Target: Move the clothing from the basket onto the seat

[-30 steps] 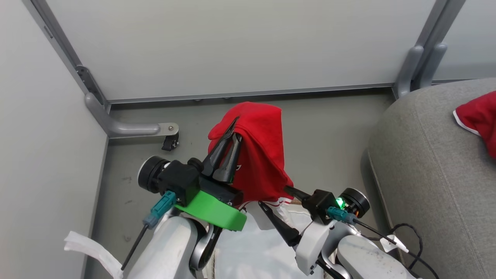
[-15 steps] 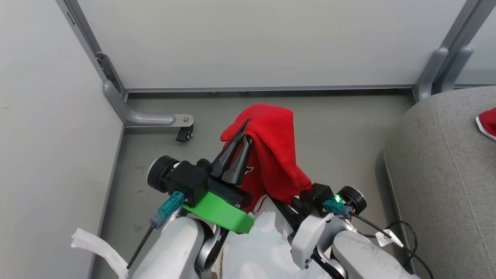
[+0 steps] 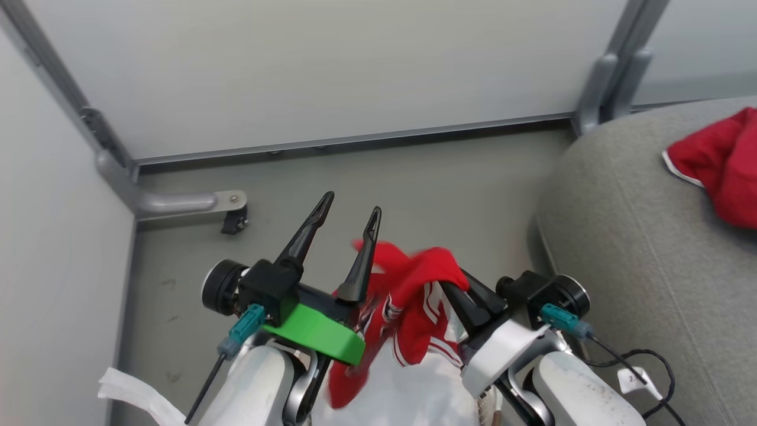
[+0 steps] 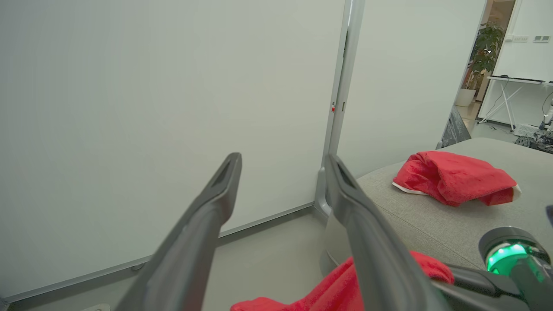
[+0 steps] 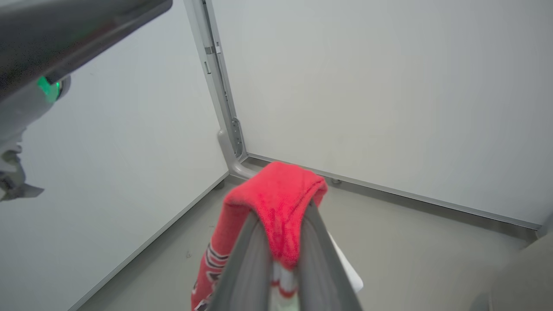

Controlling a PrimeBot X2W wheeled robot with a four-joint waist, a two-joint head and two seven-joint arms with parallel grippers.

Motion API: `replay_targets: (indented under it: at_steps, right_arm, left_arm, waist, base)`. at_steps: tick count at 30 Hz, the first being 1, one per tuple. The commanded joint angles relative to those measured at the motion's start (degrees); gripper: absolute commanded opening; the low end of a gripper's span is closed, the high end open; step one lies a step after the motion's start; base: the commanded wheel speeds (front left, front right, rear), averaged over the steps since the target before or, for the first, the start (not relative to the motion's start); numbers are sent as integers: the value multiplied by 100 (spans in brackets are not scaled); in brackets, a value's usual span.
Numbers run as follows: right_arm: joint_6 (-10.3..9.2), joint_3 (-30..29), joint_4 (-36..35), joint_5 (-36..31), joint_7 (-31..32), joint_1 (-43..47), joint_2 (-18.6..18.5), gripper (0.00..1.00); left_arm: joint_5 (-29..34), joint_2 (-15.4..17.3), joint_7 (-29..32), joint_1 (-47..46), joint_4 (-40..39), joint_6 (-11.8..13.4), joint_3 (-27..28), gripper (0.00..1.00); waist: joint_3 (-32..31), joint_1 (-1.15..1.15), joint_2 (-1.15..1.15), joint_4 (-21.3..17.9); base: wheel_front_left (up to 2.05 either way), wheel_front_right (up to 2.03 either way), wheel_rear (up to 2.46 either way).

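Lower left of centre, head view: left gripper (image 3: 352, 204), jaws spread wide, nothing between them. Just to its right, red jersey (image 3: 421, 287) with white trim hangs over the basket, pinched in right gripper (image 3: 458, 290), jaws narrow on the fabric. Upper right: second red garment (image 3: 718, 160) lies on grey seat (image 3: 621, 236).

Head view: jersey (image 3: 417, 281) motion-blurred, print unreadable; its lower end runs behind the green wrist mount (image 3: 313, 331). Right pincer (image 3: 458, 285) tips buried in the red cloth. Other red garment (image 3: 718, 160) and seat (image 3: 621, 236) clipped by the right edge. White sheet (image 3: 408, 393) cut at the bottom.
Right wrist view: left arm (image 5: 65, 26) out of focus, top-left corner.
Left wrist view: jersey cut at the bottom edge, partly behind the left pincer (image 4: 283, 164).
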Motion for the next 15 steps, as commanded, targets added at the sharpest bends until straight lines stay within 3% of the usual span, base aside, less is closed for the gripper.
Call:
replay_targets:
  at_steps: [1, 15]
  right_arm:
    - [-6, -63, -141, -37, -16, 106, -11, 0]
    - [-6, -429, -951, -15, -16, 351, 68, 0]
  left_arm:
    - [66, 9, -1, 102, 15, -10, 72, 100]
    - [410, 12, -1, 464, 16, -91, 336, 100]
  waist:
    - [25, 0, -1, -498]
    - [137, 0, -1, -2374]
  base:
    - [0, 0, 0]
    - [0, 0, 0]
